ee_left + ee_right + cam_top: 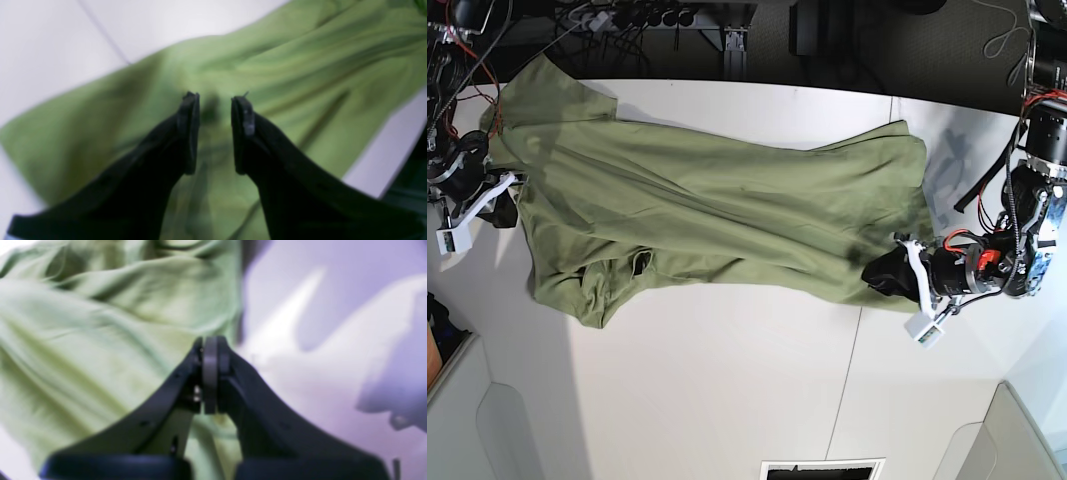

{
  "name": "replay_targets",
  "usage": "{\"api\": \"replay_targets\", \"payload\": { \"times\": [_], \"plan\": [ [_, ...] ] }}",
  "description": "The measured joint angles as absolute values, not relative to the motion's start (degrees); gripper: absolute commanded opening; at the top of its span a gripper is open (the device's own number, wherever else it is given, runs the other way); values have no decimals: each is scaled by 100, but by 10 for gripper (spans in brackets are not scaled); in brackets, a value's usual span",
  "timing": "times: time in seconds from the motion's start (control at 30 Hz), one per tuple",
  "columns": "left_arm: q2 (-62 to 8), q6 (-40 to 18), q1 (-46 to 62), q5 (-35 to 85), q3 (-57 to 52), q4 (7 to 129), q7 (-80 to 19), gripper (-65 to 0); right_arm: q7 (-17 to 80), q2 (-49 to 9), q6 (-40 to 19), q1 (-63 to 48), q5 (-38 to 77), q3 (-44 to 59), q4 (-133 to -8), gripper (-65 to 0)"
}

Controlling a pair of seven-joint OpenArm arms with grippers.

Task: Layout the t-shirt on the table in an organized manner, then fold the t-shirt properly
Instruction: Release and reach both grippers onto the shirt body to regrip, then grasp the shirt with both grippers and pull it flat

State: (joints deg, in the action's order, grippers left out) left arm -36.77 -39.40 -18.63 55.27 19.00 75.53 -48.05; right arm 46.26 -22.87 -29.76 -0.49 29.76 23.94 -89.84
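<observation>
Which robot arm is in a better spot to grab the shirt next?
Probably the left: its tool hangs open right over the t-shirt edge. The right tool is shut beside the other end.

Base camera looks down overhead; both wrist cameras closely face the t-shirt (717, 215).

t-shirt (717, 215): soft wrinkled cloth | table (727, 380): smooth matt white
</observation>
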Motion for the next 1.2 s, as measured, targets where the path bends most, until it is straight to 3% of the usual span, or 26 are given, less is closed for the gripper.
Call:
{"api": "replay_targets", "payload": {
  "times": [0.23, 0.37, 0.47, 0.8, 1.0, 1.2],
  "plan": [
    [-3603, -3946, -1420, 5509, 1892, 7885, -4783, -476, 4309, -2268, -3020, 1120, 2845, 1780, -7902, -650],
    [-3518, -3946, -1310, 5334, 1900, 7885, -4803, -476, 4303, -2156, -3002, 1660, 2497, 1288, -7481, -403],
    [-3522, -3948, -1341, 5345, 1896, 7885, -4755, -476, 4066, -2023, -3002, 1957, 2217, 880, -7373, -359],
    [-3527, -3948, -1334, 5205, 1896, 7885, -4757, -476, 3664, -1629, -2574, 2130, 1369, 34, -6770, -374],
    [-3522, -3948, -1315, 5205, 1896, 7885, -4757, -476, 3555, -1632, -2569, 2102, 1343, 34, -6667, -650],
    [-3524, -3948, -1157, 5201, 1894, 7885, -4888, -476, 3376, -1619, -2589, 2445, 1334, 34, -6667, -650]
  ]
}}
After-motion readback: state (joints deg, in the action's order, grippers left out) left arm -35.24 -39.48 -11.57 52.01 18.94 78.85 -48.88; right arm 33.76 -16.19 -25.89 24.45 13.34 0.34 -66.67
